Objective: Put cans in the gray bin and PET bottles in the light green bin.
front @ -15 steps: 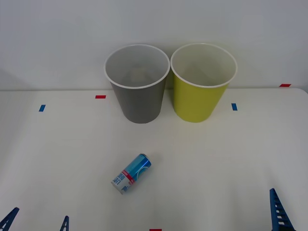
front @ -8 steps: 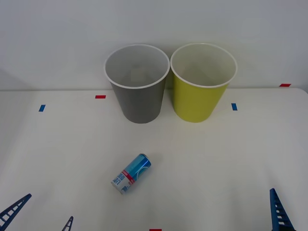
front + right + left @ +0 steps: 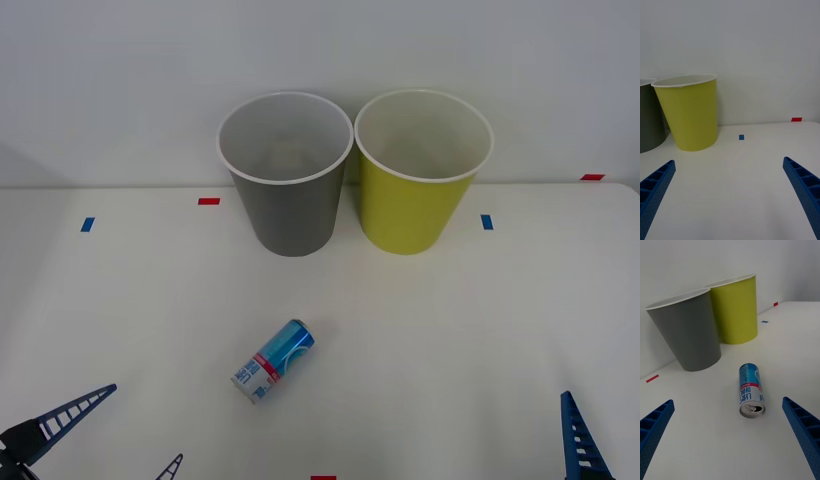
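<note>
A blue can (image 3: 273, 361) with a red-and-white band lies on its side on the white table, its open end facing me (image 3: 751, 390). Behind it stand the gray bin (image 3: 290, 215) and, to its right, the light green bin (image 3: 415, 210), both upright with pale insides. My left gripper (image 3: 146, 422) is open at the front left, and the can lies just ahead between its fingers (image 3: 728, 401). My right gripper (image 3: 729, 161) is open at the front right, one finger (image 3: 575, 440) showing, facing the light green bin (image 3: 692, 112). PET bottles are out of view.
Small red tape marks (image 3: 208, 201) and blue tape marks (image 3: 487, 221) dot the table. A white wall rises right behind the bins. Bare tabletop lies around the can and in front of both bins.
My left gripper has come forward and inward from the front left corner toward the can. The can, both bins and the right gripper have stayed where they were.
</note>
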